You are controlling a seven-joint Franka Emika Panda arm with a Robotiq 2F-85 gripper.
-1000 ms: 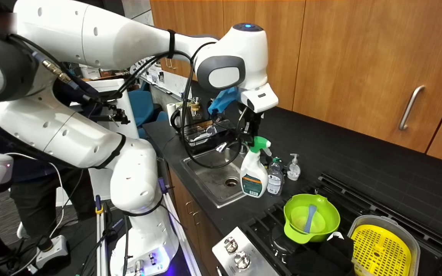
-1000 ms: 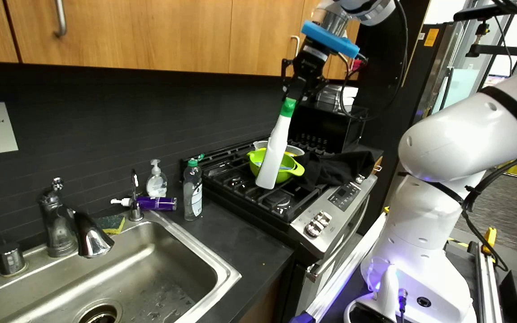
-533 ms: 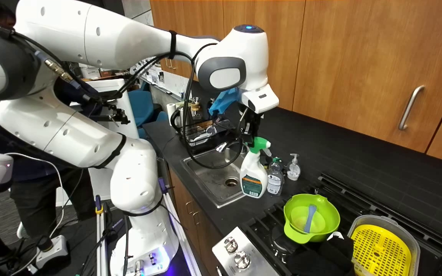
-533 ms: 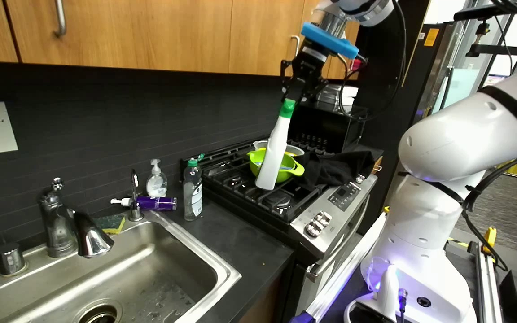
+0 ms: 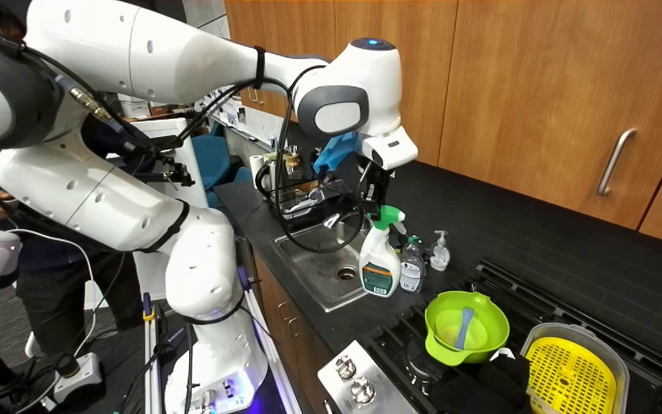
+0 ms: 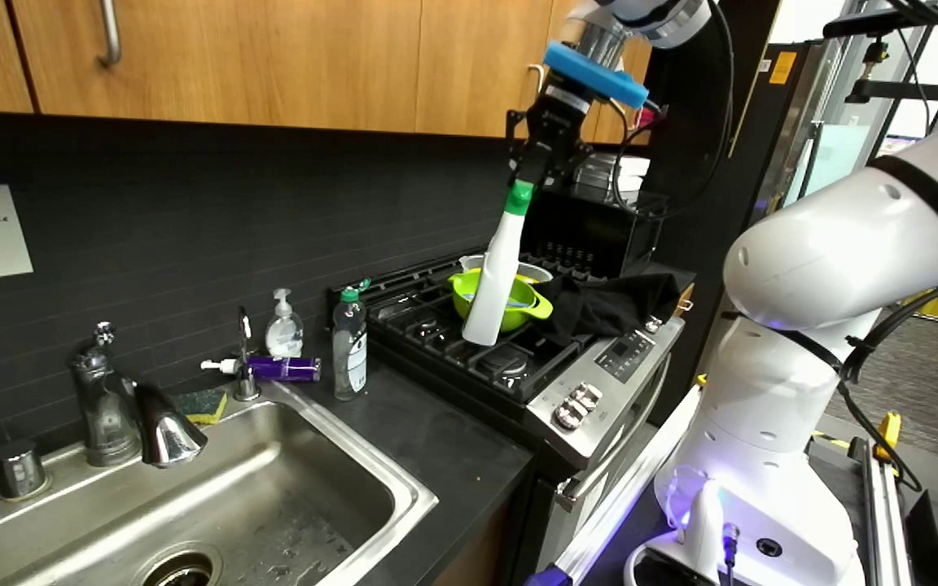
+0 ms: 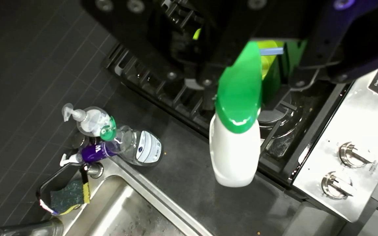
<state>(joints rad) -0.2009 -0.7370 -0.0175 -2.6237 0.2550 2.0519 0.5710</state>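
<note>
Dark table (image 6: 444,435) between sink (image 6: 355,450) and stove (image 6: 457,358), wooden cupboards (image 6: 298,57) above. Gripper (image 6: 528,171) closed round top of spray bottle (image 6: 495,281). Grasp and lift look done: spray bottle hangs tilted in midair, apparently above table near stove edge. Not set down, not released. Soap bottle (image 6: 349,350) stands beside sink, bowl (image 5: 495,322) sits on stove, both apart from gripper.

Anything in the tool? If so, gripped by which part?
Yes: a spray bottle, held in the tool by its green spray head; the white body hangs below, tilted.
</note>
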